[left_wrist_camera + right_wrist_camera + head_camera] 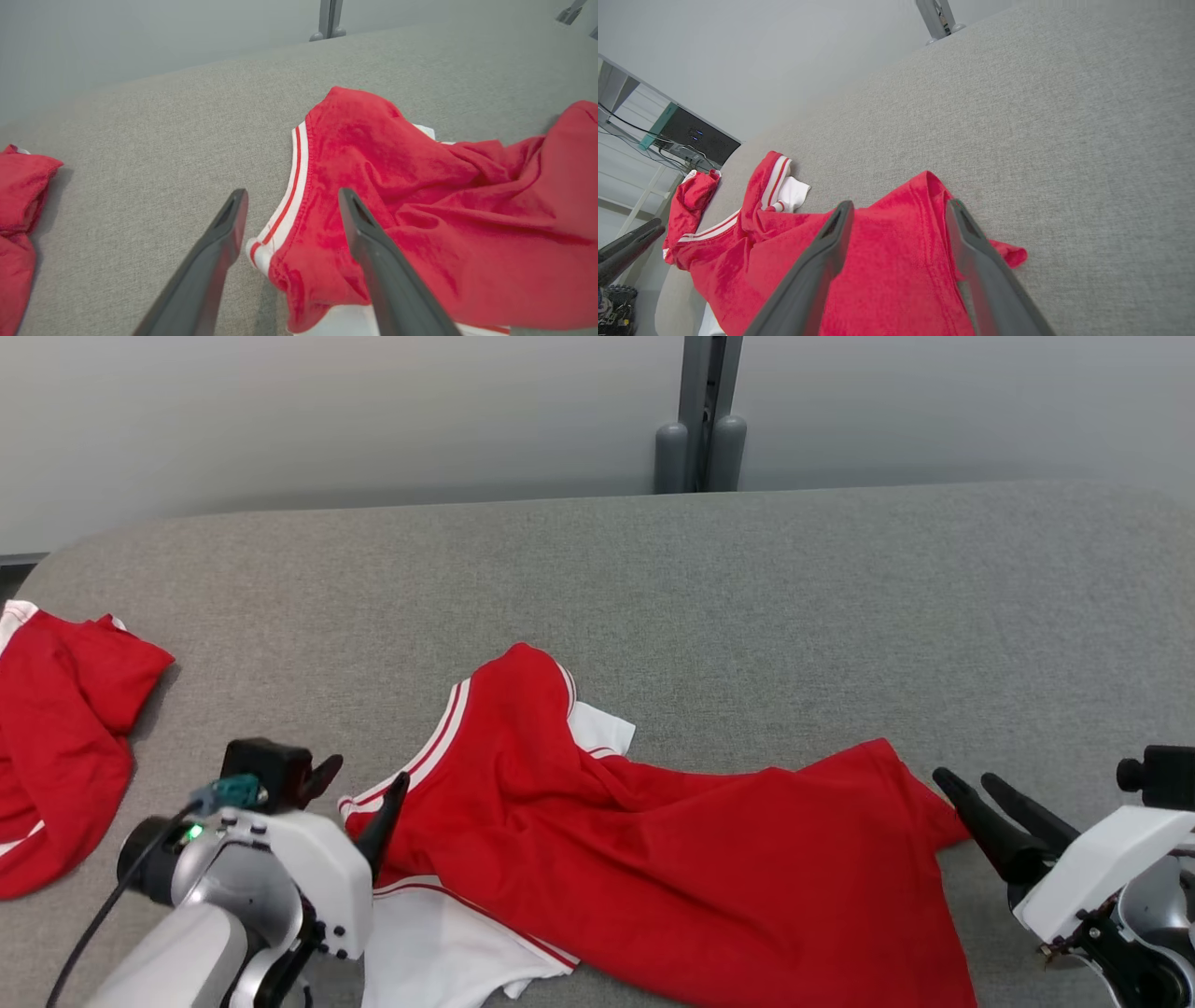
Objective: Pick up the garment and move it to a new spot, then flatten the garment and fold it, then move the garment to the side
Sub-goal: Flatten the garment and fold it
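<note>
The garment [653, 859] is red with white striped trim and a white panel, and it lies crumpled and spread along the near part of the grey table [747, 597]. My left gripper [366, 775] is open at the garment's left end. In the left wrist view, this left gripper [293, 196] straddles the striped hem of the garment [420, 186], with nothing pinched. My right gripper [963, 778] is open just off the garment's right corner. In the right wrist view, that right gripper [900, 205] hangs above the corner of the garment [887, 261].
A second red garment [56, 747] lies bunched at the table's left edge. A grey post [700, 420] stands behind the table's far edge against the pale wall. A shelf with a black device [696, 135] stands beyond the table's left end.
</note>
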Tool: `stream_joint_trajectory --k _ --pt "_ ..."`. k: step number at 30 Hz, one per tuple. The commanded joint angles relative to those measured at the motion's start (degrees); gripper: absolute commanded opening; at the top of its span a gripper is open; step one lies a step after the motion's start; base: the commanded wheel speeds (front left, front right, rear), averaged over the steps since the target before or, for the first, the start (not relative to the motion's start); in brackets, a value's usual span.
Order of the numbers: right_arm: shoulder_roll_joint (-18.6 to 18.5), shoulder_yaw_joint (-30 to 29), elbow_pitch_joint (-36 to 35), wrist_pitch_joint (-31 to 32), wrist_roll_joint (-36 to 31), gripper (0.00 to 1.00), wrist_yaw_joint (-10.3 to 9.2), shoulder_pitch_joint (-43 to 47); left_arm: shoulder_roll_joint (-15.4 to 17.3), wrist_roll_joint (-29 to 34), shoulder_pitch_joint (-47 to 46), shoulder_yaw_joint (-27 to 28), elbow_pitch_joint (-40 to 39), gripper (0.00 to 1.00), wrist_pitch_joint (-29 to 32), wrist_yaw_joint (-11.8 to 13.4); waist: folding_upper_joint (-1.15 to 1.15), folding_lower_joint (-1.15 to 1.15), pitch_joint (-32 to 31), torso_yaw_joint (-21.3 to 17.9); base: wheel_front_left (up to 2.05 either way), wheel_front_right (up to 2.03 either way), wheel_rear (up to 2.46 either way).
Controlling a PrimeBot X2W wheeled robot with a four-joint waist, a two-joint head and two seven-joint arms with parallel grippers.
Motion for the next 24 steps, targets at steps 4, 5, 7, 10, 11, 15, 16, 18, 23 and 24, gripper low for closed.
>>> stream_joint_trajectory --k 4,5,7,10,11,15,16,18,23,24 --pt "1.42 -1.88 -0.82 -0.71 -1.64 1.0 0.03 -1.28 -0.04 -0.57 -6.57 -1.78 2.85 1.0 4.87 -3.55 0.0 0.0 1.8 -2.02 0.0 0.0 0.0" --pt "1.74 -2.28 -1.04 -0.76 -1.97 1.0 0.03 -1.52 -0.11 -0.71 -8.2 -2.16 4.27 1.0 6.03 -4.58 0.0 0.0 2.18 -2.57 0.0 0.0 0.0" --pt "2.4 -2.72 -1.36 -0.56 -2.43 1.0 0.02 -1.88 -1.25 -1.4 -11.69 -2.44 7.68 1.0 7.44 -6.31 0.0 0.0 2.98 -3.75 0.0 0.0 0.0" --pt "3.28 -3.12 -1.95 -0.39 -3.06 1.0 0.03 -2.68 -2.64 -1.94 -16.38 -2.89 14.33 1.0 8.92 -8.53 0.0 0.0 4.29 -5.57 0.0 0.0 0.0" --pt "3.61 -3.1 -2.2 -0.26 -3.21 1.0 0.03 -2.87 -3.23 -1.86 -18.08 -3.02 16.62 1.0 9.0 -9.1 0.0 0.0 4.73 -6.16 0.0 0.0 0.0" --pt "4.19 -3.28 -3.0 0.31 -3.84 1.0 0.03 -3.64 -6.31 -2.38 -24.03 -4.23 25.24 1.0 8.99 -11.53 0.0 0.0 6.5 -8.14 0.0 0.0 0.0" --pt "4.28 -3.39 -3.13 0.49 -3.95 1.0 0.03 -3.7 -7.13 -2.72 -25.43 -4.3 27.18 1.0 8.87 -11.89 0.0 0.0 6.94 -8.55 0.0 0.0 0.0" --pt "4.57 -3.52 -3.33 0.63 -4.11 1.0 0.03 -4.01 -8.23 -3.1 -28.11 -4.59 31.14 1.0 8.75 -12.43 0.0 0.0 7.83 -9.36 0.0 0.0 0.0" --pt "5.05 -4.15 -3.9 1.14 -4.57 1.0 0.03 -4.41 -11.89 -4.62 -32.53 -6.05 38.83 1.0 10.15 -13.21 0.0 0.0 9.57 -10.7 0.0 0.0 0.0" --pt "5.18 -4.22 -3.99 1.19 -4.59 1.0 0.03 -4.47 -12.24 -4.72 -33.16 -6.48 40.09 1.0 10.54 -13.35 0.0 0.0 9.79 -10.93 0.0 0.0 0.0"
